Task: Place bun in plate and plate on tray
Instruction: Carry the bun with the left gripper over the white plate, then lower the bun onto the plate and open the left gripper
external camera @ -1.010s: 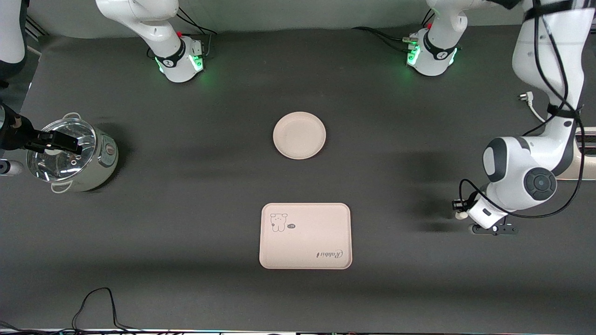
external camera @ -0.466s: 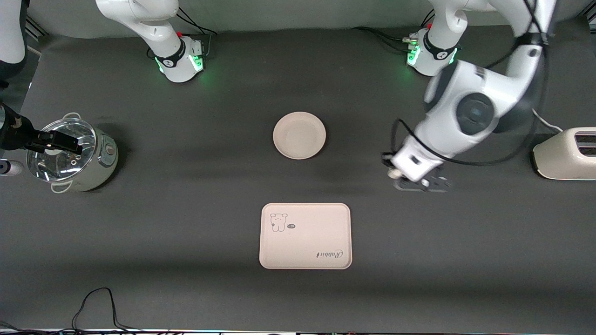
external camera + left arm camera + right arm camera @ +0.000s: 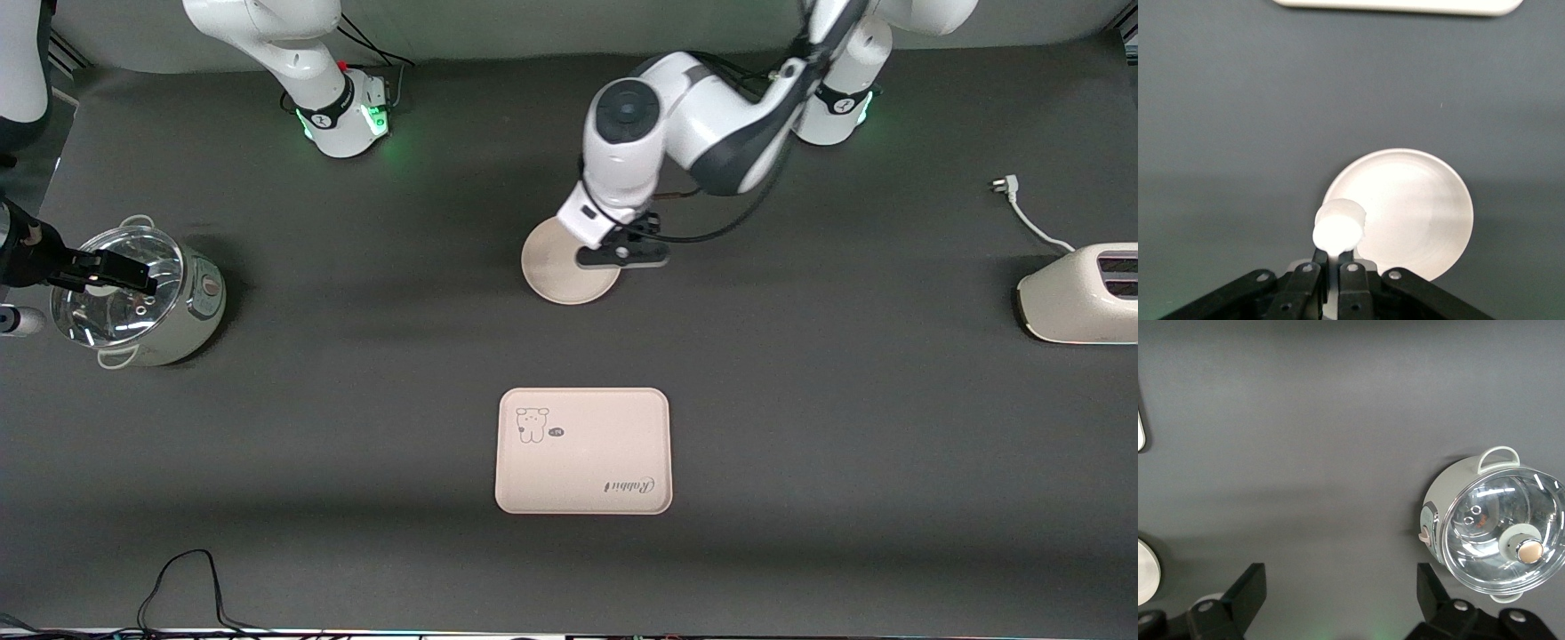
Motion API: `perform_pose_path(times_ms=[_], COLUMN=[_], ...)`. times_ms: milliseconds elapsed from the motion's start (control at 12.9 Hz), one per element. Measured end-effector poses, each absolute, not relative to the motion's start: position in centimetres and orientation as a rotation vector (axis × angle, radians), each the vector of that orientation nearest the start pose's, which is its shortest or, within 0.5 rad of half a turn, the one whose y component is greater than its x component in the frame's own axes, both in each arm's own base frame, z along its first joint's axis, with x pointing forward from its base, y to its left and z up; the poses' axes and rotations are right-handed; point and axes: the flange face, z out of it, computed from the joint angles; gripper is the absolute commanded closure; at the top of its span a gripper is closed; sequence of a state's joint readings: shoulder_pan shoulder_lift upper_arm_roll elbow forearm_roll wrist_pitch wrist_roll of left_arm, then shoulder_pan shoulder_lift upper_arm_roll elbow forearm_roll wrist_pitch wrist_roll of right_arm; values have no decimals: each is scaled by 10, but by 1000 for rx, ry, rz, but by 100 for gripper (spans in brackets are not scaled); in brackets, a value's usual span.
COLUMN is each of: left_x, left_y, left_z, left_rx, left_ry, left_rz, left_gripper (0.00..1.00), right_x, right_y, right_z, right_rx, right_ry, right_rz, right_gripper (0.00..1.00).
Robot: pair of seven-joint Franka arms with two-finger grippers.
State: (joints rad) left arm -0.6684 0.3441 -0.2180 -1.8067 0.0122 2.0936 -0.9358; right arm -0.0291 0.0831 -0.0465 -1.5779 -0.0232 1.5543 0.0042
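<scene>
Off-white and rounded, the small bun (image 3: 1338,230) sits clenched in the left gripper (image 3: 1335,257), which has swung from the table's left-arm end to over the round pale beige-pink plate (image 3: 556,271). Release should come next; the rectangular beige-pink "Rabbit" tray (image 3: 582,451) lies well apart. Over the glass-lidded pot (image 3: 133,295), the right gripper (image 3: 1338,603) waits with jaws spread.

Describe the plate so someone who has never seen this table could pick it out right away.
Start at the rectangular tray with the cartoon animal print, near the table's front edge. Farther from the front camera, about mid-table, lies the plate, with the left gripper over it, shut on the bun. It is round, plain and beige-pink with a raised rim, unlike the rectangular printed tray.
</scene>
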Motion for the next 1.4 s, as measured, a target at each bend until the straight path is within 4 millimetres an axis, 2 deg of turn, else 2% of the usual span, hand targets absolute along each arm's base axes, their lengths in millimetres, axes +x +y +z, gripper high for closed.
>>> perform_pose_path(times_ms=[233,388,466,621,699,1398], left_x=[389,388,389,389,388,388], left_y=[-509,-513,-514,-517,-518,-519], left_z=[284,251,240,225,222,223], left_rx=[-3113,-3111,-3117,-3128,-3127,-3127], left_ry=[-149,-207,-241,-287,-295,-309], left_rz=[153,161,159,153,155,149], left_gripper=[100,100,90,8,0,0], right_x=[573,572,572,572,572,572], right_y=[-45,-45,-45,-45,-45,-45], right_z=[572,572,572,572,572,572], right_rx=[-3158,-3158,-3158,-3157,-3157,-3157], right_ry=[125,125,125,125,125,125], right_rz=[172,173,173,173,173,173], right_gripper=[0,0,0,0,0,0])
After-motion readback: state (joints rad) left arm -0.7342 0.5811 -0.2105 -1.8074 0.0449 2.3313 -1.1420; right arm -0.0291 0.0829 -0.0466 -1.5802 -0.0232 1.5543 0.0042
